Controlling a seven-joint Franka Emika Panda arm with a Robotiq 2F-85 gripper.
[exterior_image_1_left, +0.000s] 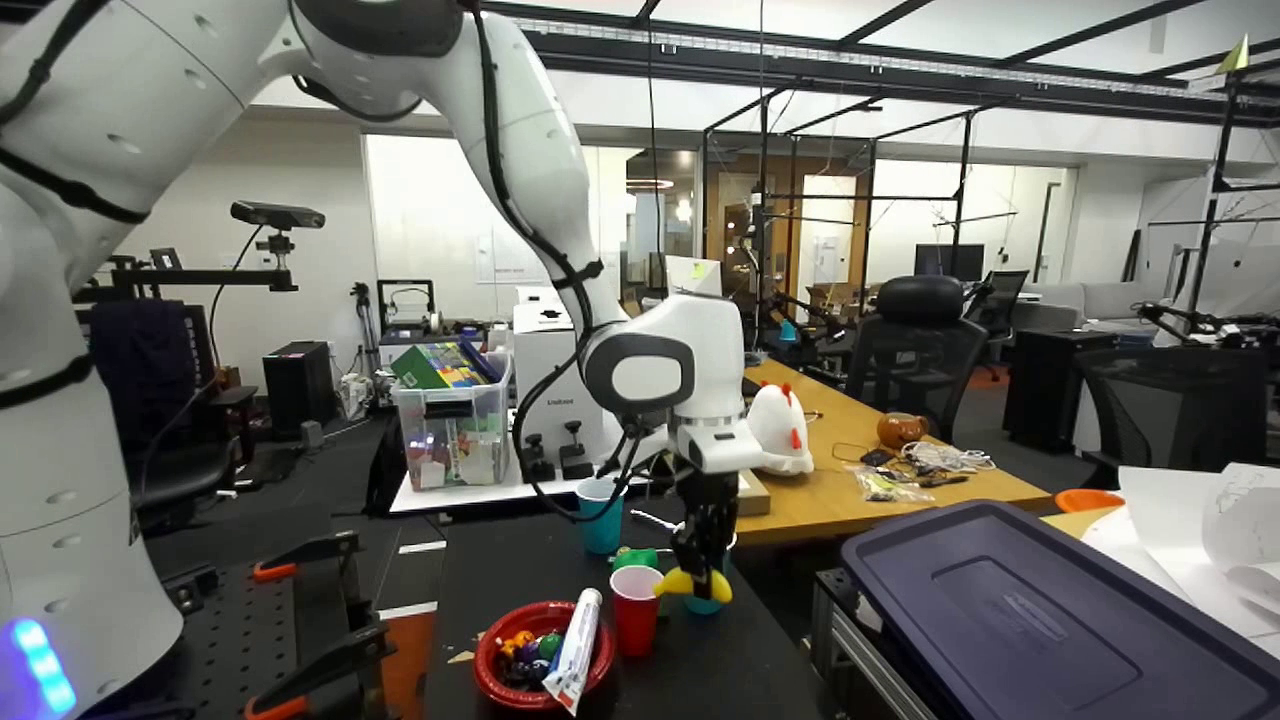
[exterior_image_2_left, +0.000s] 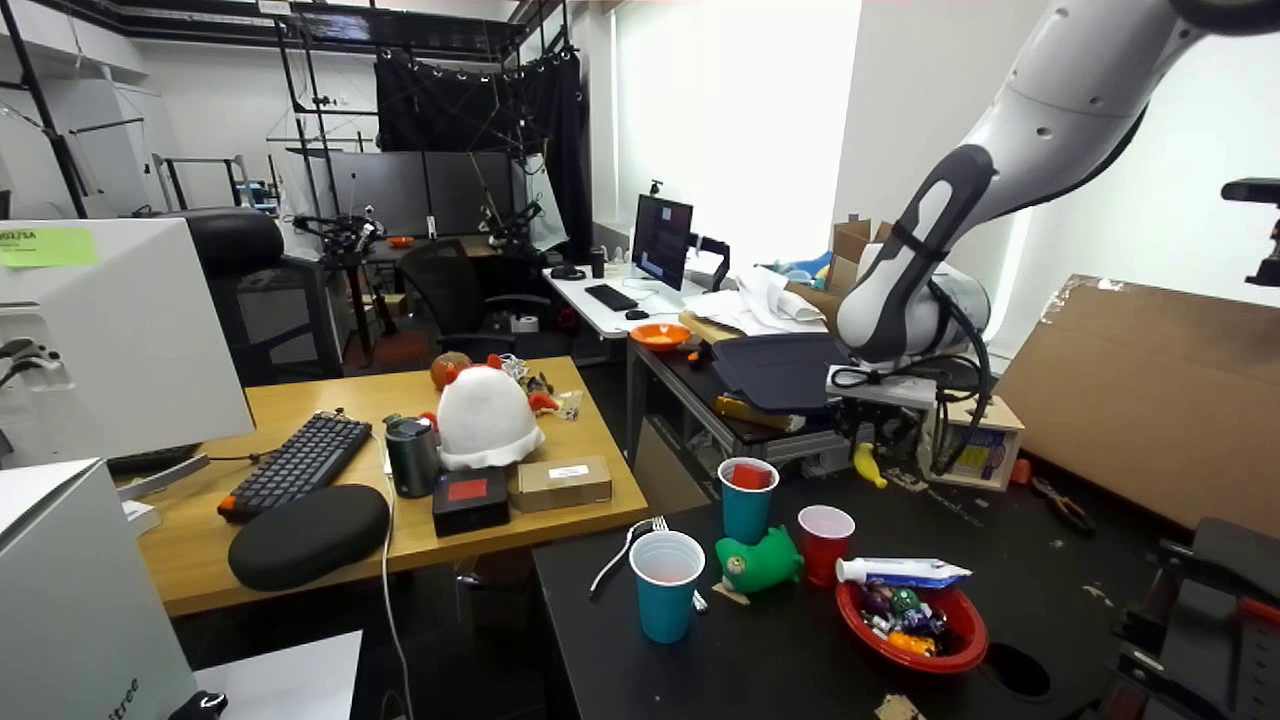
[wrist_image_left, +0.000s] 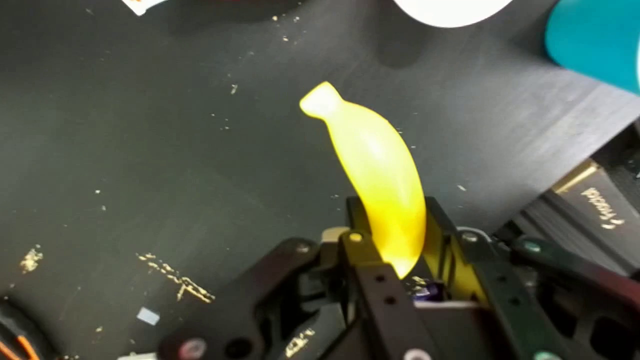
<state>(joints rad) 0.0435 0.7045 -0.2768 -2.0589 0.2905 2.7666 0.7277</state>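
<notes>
White walls (exterior_image_2_left: 915, 110) are standing behind, a black curtain (exterior_image_2_left: 440, 105) is hanging far back, and mesh chairs (exterior_image_1_left: 905, 360) are resting on dark floor (exterior_image_1_left: 985, 420), possibly carpet.

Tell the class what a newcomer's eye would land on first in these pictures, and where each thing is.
First would probably come the bright yellow banana, held in the end effector above the black table. Next, the big white robot arm dominates the left of an exterior view. Third, a red bowl sits on the table, a white tube lying across it.
</notes>
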